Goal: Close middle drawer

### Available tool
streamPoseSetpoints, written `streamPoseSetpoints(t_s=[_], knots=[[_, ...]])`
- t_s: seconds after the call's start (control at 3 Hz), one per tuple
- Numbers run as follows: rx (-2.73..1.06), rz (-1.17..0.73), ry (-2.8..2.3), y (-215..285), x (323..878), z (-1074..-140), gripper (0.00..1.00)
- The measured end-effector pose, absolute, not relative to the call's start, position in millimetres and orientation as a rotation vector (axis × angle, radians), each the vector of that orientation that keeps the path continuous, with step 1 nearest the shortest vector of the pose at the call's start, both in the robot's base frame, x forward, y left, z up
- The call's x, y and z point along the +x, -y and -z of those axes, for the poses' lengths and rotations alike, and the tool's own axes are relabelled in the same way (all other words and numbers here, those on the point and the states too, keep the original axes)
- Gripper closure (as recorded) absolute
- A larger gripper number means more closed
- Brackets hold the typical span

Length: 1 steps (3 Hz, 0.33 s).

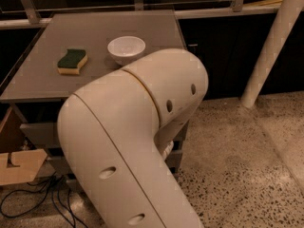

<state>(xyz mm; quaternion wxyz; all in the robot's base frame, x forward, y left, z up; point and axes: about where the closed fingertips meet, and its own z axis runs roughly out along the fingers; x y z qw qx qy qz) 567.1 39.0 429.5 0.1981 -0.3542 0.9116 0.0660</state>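
My large white arm (128,141) fills the middle of the camera view and covers most of the front of the grey cabinet (95,42). A grey flat drawer front (40,135), which I take for the middle drawer, shows at the left under the cabinet top. Its knob and inside are hidden behind the arm. I cannot tell how far out it stands. Another grey drawer front (59,165) shows below it. My gripper is hidden behind the arm, somewhere down at the cabinet front.
On the cabinet top sit a white bowl (126,48) and a green and yellow sponge (72,61). A cardboard box (16,165) and black cables (33,201) lie at the lower left. A white pillar (273,46) stands at the right on the speckled floor (237,175).
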Motion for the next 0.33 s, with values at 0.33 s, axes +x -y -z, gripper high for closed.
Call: streamPoseSetpoints(t_s=[0.33], knots=[[-0.991,-0.185,-2.551,-39.0,567.1,-429.5,0.0]])
